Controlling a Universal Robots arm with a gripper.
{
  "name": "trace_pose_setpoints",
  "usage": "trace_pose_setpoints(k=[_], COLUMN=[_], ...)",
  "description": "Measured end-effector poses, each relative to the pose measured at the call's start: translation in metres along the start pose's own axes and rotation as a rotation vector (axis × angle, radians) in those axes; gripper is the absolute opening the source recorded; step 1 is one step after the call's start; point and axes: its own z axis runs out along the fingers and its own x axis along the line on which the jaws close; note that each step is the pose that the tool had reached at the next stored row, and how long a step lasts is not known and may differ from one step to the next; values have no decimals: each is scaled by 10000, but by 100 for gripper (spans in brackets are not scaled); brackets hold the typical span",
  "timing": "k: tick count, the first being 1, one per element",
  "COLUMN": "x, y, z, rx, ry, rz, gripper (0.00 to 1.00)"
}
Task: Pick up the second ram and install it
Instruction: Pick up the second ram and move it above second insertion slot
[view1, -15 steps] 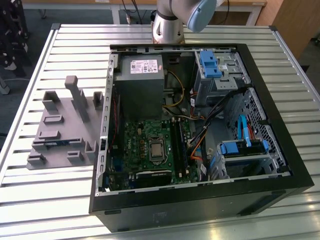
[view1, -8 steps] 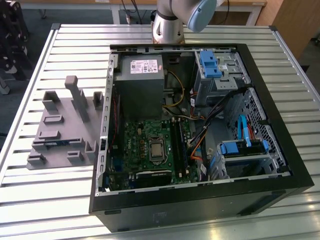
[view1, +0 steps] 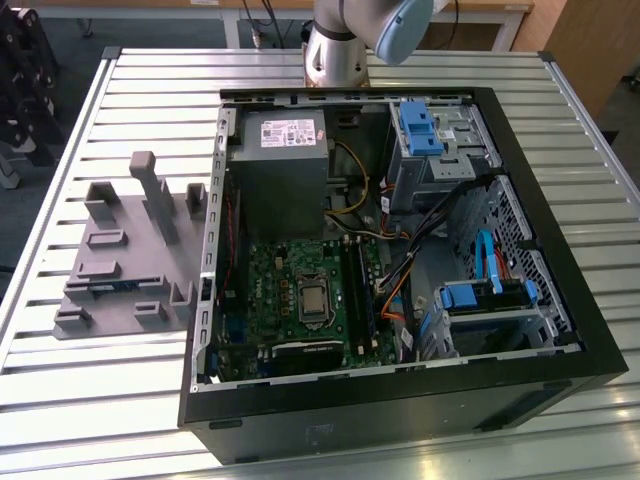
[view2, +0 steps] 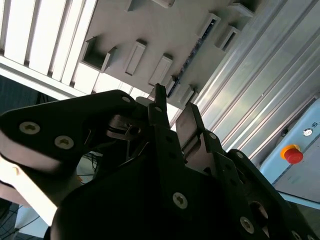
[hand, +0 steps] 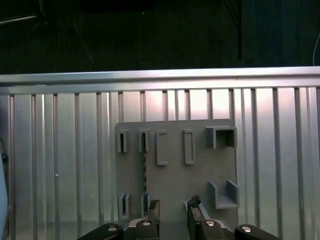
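Fingers (hand: 154, 212) of the pincer (hand: 172, 207) stand apart in both wrist views, with nothing between them. The pincer hangs over the grey fixture tray (hand: 200, 165), clear of it. Beneath it the second ram (hand: 145, 172) lies on edge in the tray's slotted holders, a thin dark strip in the first wrist view and a dark green-blue one in the exterior view. Its long axis runs crosswise to the line joining the two fingers, so its flat faces are turned toward the pads. Judged from the first wrist view, the stick sits a little toward one finger's side of the gap rather than centred under it. The tray rests on the slatted table (view1: 80, 400) near the edge at the exterior view's left. Further on, the open computer case (view1: 400, 420) takes up the table's middle. A white label (view1: 285, 130) sits on its power supply (view1: 275, 185), and the print on it is too small to tell
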Motion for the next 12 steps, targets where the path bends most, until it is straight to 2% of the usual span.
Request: trace_pose_setpoints(k=[12], x=[11], y=[-1], z=[42], rx=[1], ry=[-1], rz=[-68], gripper=[36])
